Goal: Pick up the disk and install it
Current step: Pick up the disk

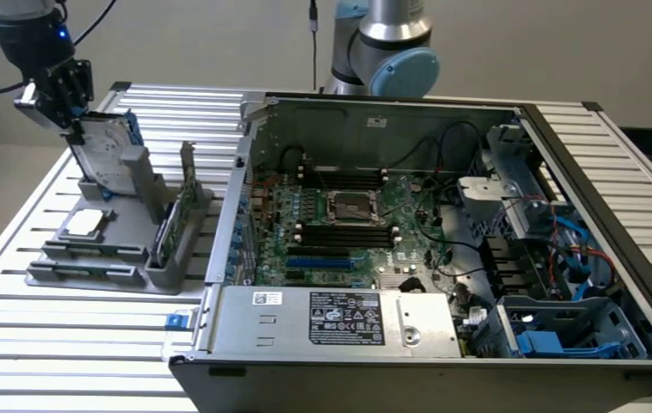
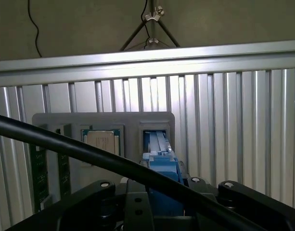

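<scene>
Exterior view: the end effector hangs over the back of the tabletop on the exterior view's left, grasping the upper end of the disk. The disk stands on edge, tilted, with its silver face and blue carrier showing. Its lower end meets the upright post of the grey holder; whether it is seated there I cannot tell. On the holder, a small square silver chip lies flat, and a thin green circuit card stands on edge just beside it. The open computer case lies on the exterior view's right, motherboard exposed. In the wrist view, the blue carrier sits between the end effector's black fingers, and a black cable crosses in front.
</scene>
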You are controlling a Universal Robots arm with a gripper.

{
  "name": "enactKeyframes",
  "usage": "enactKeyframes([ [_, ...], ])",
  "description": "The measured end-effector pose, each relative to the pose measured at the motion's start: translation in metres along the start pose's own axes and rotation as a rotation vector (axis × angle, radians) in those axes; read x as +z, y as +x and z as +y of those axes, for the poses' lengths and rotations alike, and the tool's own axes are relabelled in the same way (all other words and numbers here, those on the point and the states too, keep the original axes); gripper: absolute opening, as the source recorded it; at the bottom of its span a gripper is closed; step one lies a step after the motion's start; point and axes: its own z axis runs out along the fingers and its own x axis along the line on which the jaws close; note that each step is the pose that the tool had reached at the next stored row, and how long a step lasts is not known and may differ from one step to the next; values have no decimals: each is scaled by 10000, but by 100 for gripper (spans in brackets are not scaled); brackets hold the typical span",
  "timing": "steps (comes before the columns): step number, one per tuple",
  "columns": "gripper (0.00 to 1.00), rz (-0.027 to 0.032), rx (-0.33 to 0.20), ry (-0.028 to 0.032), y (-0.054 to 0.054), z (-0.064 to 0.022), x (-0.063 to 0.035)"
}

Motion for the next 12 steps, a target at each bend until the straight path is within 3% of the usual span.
enactKeyframes([
  [5, 33, -1, 0, 1, 6, -4, -152],
  [12, 33, 0, -1, 0, 20, -16, -467],
])
